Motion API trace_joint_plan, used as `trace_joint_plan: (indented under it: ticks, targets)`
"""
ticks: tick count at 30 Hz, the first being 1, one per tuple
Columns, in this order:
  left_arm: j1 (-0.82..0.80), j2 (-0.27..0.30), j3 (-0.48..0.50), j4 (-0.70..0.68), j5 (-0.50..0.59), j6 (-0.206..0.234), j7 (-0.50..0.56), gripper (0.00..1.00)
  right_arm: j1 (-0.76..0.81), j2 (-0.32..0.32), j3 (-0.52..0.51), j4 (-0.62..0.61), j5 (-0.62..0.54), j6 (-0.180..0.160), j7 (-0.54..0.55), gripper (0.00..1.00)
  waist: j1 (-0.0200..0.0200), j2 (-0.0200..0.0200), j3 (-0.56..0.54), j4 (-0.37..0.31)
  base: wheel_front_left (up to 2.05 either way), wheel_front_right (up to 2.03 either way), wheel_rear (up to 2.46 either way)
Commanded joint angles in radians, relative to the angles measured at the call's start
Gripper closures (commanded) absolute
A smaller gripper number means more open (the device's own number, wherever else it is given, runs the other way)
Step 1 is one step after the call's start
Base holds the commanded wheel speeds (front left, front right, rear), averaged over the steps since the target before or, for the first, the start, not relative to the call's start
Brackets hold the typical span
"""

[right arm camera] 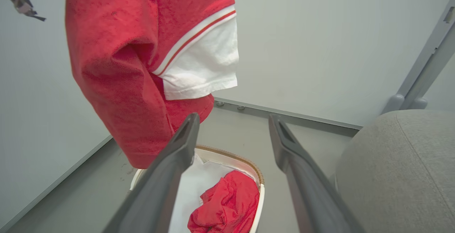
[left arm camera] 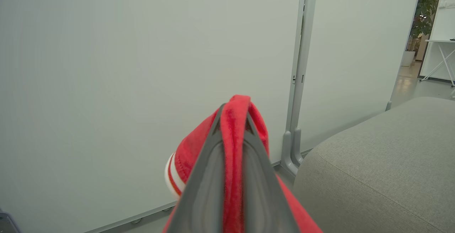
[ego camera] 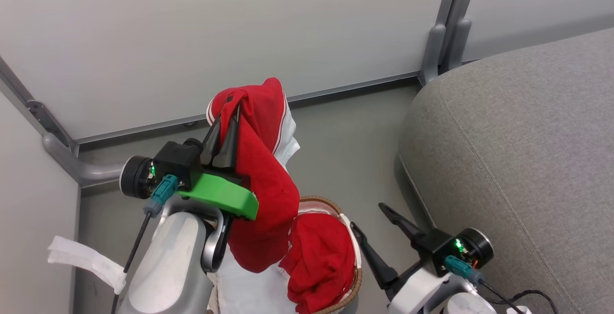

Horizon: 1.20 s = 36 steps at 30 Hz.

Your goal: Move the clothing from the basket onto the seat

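Our left gripper [ego camera: 229, 105] clamps the striped red garment [ego camera: 261, 170], hung above the basket [ego camera: 330, 205] (a second red garment [ego camera: 319, 256] lies inside); our right gripper [ego camera: 367, 215], jaws wide, sits beside the seat [ego camera: 518, 151]

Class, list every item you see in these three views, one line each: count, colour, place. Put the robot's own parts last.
lifted garment: 1, red with white striped trim and a white part, hanging over the basket
second garment: 1, red, crumpled in the basket
basket: 1, white with brown woven rim, on the floor beside the seat
liner: 1, white, inside the basket
seat: 1, grey, right of the basket
wall panels: several, pale grey, behind the basket and seat
floor: 1, grey
white strip: 1, lower left of the head view
plant: 1, green, far beyond the seat
left gripper: 1, dark, shut on the lifted garment
right gripper: 1, dark, open, between basket and seat
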Motion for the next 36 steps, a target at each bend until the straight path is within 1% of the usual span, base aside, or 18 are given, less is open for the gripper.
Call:
trace_joint_plan:
  ticks: [1,7,12,17,19,25,30,31,32,34,36]
  targets:
    - [-0.018,0.001,-0.005,-0.005,-0.010,0.003,-0.001,1.00,-0.023,-0.008,0.035,0.008,0.017,-0.001,-0.002,0.00,0.0001,-0.0001,0.004,0.008,0.00,0.00,0.00]
    - [-0.036,0.001,-0.044,-0.003,-0.031,0.008,-0.001,1.00,-0.111,-0.013,0.195,0.058,0.081,-0.001,-0.002,0.00,0.0001,-0.0001,0.011,0.036,0.00,0.00,0.00]
    - [-0.055,0.001,-0.073,-0.003,-0.040,0.013,-0.001,1.00,-0.184,0.008,0.258,0.104,0.135,-0.001,-0.002,0.00,0.0001,-0.0001,0.022,0.060,0.00,0.00,0.00]
    - [-0.069,0.001,-0.098,-0.005,-0.048,0.015,-0.001,1.00,-0.261,0.020,0.350,0.160,0.163,-0.001,-0.002,0.00,0.0001,-0.0001,0.037,0.084,0.00,0.00,0.00]
    - [-0.073,0.001,-0.107,-0.006,-0.052,0.016,-0.001,1.00,-0.283,0.023,0.368,0.177,0.170,-0.001,-0.002,0.00,0.0001,-0.0001,0.041,0.092,0.00,0.00,0.00]
    - [-0.079,0.001,-0.132,-0.010,-0.064,0.020,-0.001,1.00,-0.335,0.030,0.371,0.215,0.182,-0.001,-0.002,0.00,0.0001,-0.0001,0.052,0.111,0.00,0.00,0.00]
    - [-0.086,0.001,-0.155,-0.014,-0.078,0.024,-0.001,1.00,-0.365,0.031,0.390,0.204,0.216,-0.001,-0.002,0.00,0.0001,-0.0001,0.063,0.121,0.00,0.00,0.00]
    - [-0.086,0.002,-0.158,-0.015,-0.080,0.025,-0.001,1.00,-0.370,0.031,0.395,0.204,0.221,-0.001,-0.002,0.06,0.0001,-0.0001,0.064,0.122,0.00,0.00,0.00]
    - [-0.085,0.002,-0.161,-0.015,-0.084,0.027,-0.001,1.00,-0.372,0.031,0.402,0.203,0.228,-0.001,-0.002,0.55,0.0001,-0.0001,0.064,0.122,0.00,0.00,0.00]
    - [-0.085,0.002,-0.166,-0.014,-0.088,0.028,-0.001,1.00,-0.377,0.031,0.400,0.201,0.242,-0.001,-0.002,1.00,0.0001,-0.0001,0.065,0.123,0.00,0.00,0.00]
    - [-0.085,0.002,-0.168,-0.012,-0.091,0.030,-0.001,1.00,-0.380,0.031,0.403,0.204,0.250,-0.001,-0.002,1.00,0.0001,-0.0001,0.065,0.124,0.00,0.00,0.00]
